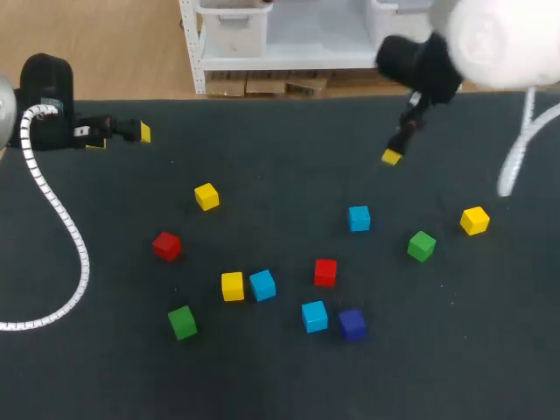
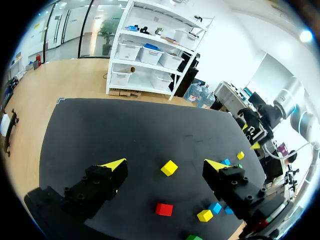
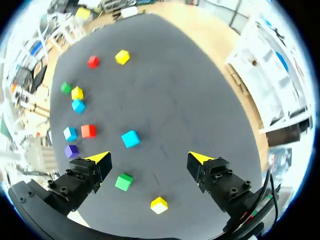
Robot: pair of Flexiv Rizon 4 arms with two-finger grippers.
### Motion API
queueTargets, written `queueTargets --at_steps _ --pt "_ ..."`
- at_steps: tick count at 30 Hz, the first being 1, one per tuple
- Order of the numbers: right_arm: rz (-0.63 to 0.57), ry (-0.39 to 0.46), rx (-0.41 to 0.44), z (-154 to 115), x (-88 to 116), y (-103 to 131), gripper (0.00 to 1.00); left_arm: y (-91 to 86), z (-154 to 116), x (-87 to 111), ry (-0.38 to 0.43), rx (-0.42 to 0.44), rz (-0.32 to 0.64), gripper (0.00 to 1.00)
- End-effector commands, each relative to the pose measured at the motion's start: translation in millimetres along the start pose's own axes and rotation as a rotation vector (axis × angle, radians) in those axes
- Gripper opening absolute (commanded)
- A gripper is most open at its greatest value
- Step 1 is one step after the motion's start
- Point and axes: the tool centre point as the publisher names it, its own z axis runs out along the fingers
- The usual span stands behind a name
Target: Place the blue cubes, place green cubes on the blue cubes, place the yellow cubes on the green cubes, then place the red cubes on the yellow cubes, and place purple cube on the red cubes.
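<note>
Head view: blue cubes, green cubes, yellow cubes, red cubes and purple cube scattered loose on surface, unstacked. Left gripper spread wide, empty, at far-left edge; right gripper likewise wide and empty, above right half.

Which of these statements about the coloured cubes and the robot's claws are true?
1. No cube sits on top of another yet. True.
2. The right claw grips a blue cube. False: it is open and empty.
3. The purple cube lies right beside a blue cube. True.
4. There are four red cubes. False: only two red cubes are in sight.
</note>
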Motion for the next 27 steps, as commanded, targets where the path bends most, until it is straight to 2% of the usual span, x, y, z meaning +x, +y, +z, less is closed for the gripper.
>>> queueTargets --at_steps 1,5,15,21,27 --pt "0.109 -0.209 -0.053 -20 23 -13 1.0 2.1 0 1.1 -0.005 0.011 0.002 1.0" --pt "0.183 -0.315 -0.058 -33 31 -28 1.0 2.1 0 1.1 -0.005 0.011 0.002 1.0" --pt "0.252 -0.535 -0.003 -66 47 -48 1.0 2.1 0 1.1 -0.005 0.011 0.002 1.0" --pt "0.25 -0.588 0.03 -83 53 -50 1.0 2.1 0 1.1 -0.005 0.011 0.002 1.0" --pt "0.202 -0.603 0.062 -93 56 -38 1.0 2.1 0 1.1 -0.005 0.011 0.002 1.0"
